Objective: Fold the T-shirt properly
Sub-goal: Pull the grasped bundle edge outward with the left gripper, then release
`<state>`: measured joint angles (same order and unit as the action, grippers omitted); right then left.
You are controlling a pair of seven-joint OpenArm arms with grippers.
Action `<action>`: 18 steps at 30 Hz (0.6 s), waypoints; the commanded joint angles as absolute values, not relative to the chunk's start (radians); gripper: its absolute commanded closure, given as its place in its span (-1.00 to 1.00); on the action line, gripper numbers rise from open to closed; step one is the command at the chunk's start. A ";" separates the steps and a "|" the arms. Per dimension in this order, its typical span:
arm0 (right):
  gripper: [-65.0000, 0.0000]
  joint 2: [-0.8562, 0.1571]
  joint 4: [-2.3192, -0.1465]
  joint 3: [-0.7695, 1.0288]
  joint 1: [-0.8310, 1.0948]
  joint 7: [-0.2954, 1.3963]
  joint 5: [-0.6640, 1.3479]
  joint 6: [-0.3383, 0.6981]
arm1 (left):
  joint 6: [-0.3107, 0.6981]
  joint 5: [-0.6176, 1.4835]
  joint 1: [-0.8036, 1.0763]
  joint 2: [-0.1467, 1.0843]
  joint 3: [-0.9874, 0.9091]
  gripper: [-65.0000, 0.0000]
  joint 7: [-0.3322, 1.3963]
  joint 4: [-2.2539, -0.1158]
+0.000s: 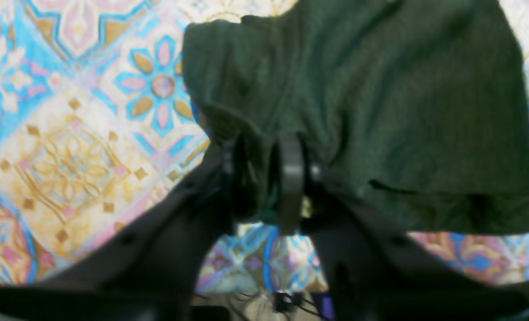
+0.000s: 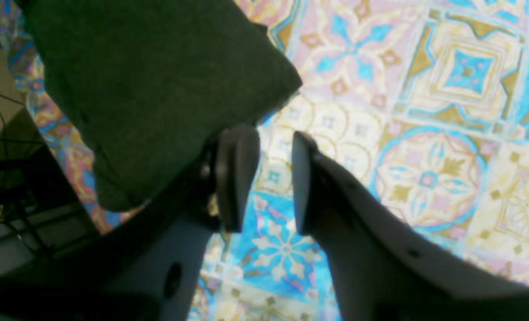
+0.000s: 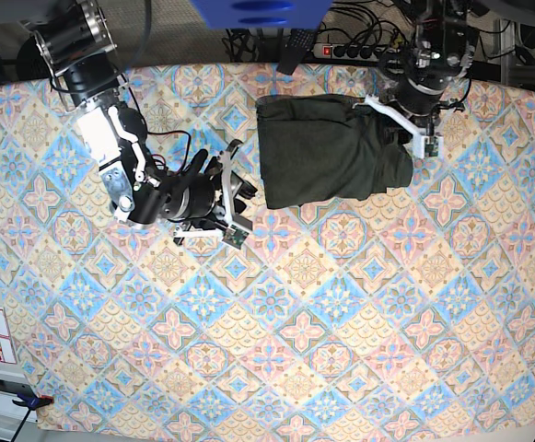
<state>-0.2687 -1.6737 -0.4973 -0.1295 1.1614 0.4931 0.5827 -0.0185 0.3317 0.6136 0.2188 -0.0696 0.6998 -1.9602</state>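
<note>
We see the T-shirt partly folded on the patterned cloth.
The left gripper has fabric bunched between its jaws; the right gripper gapes empty, shirt just beside one jaw.

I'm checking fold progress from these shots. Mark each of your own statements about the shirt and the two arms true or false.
1. The dark olive-green knit T-shirt lies only partly folded on the patterned tablecloth. True.
2. The right gripper clamps the shirt. False: its jaws stand apart over bare cloth, beside the shirt.
3. The left gripper is at the shirt's edge, fabric between its jaws. True.
4. A second garment lies beside the shirt. False: only one is in view.
</note>
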 commanded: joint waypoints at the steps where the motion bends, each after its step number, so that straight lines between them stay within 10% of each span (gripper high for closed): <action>1: 0.47 -0.271 -1.689 -0.493 -0.148 1.145 0.503 0.588 | -0.018 0.354 0.627 0.225 -0.096 0.41 0.687 -1.966; 18: 0.47 -0.271 -1.687 -0.555 -0.150 1.145 0.503 0.588 | -0.018 0.466 0.720 0.252 -0.189 0.26 0.688 -1.910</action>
